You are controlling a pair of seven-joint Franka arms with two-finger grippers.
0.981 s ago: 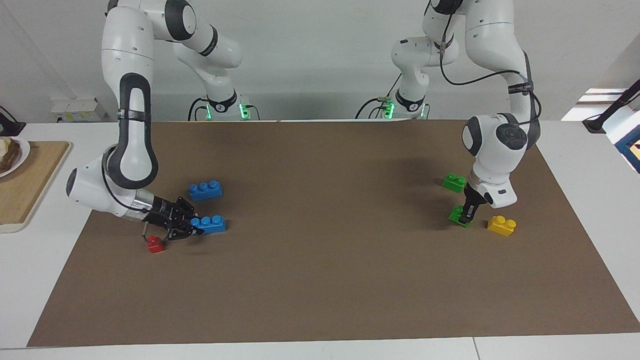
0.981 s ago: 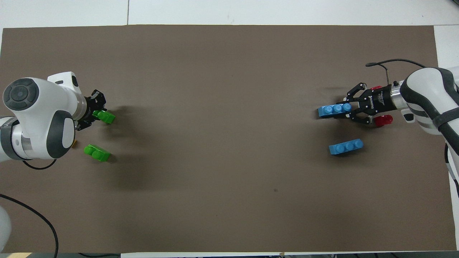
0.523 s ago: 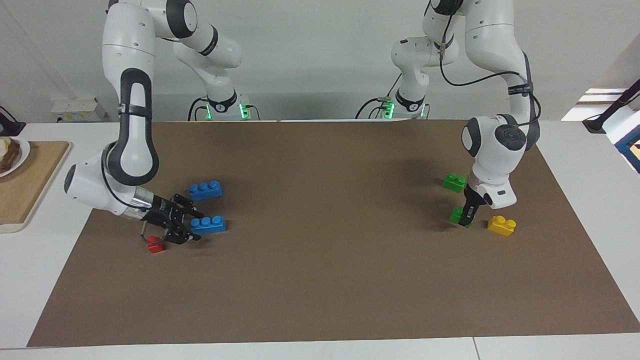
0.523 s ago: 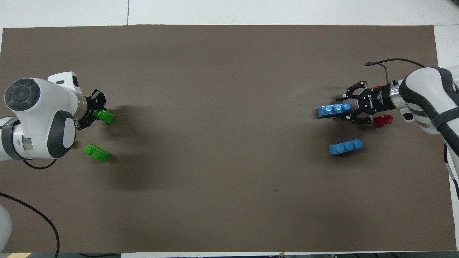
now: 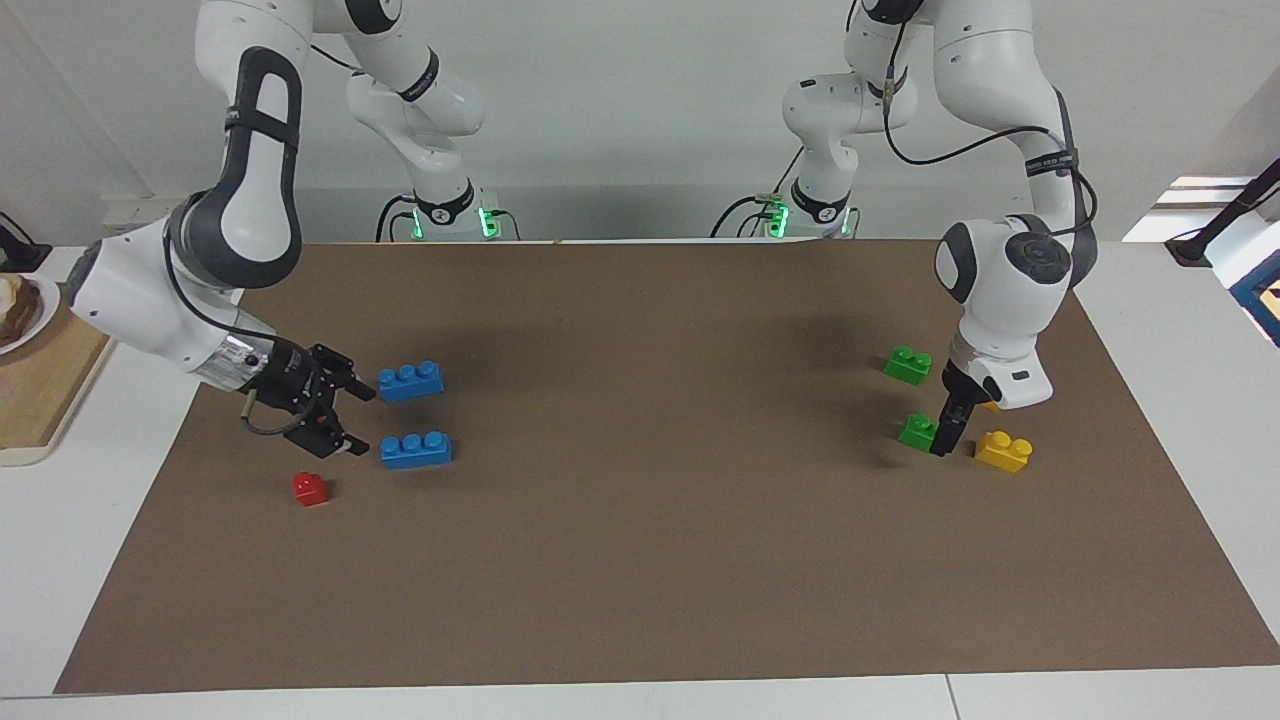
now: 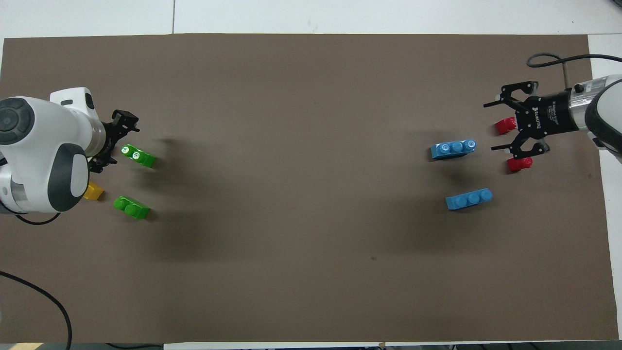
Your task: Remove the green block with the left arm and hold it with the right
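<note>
The left gripper [image 5: 946, 432] is seen open beside the green block [image 5: 916, 431]; the right gripper [image 5: 350, 420] is opened wide, nothing held.

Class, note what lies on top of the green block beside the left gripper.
Nothing: both studs of the green block show bare. The open left gripper stands beside it and leaves its end toward the yellow brick in view, clear of that brick.
</note>
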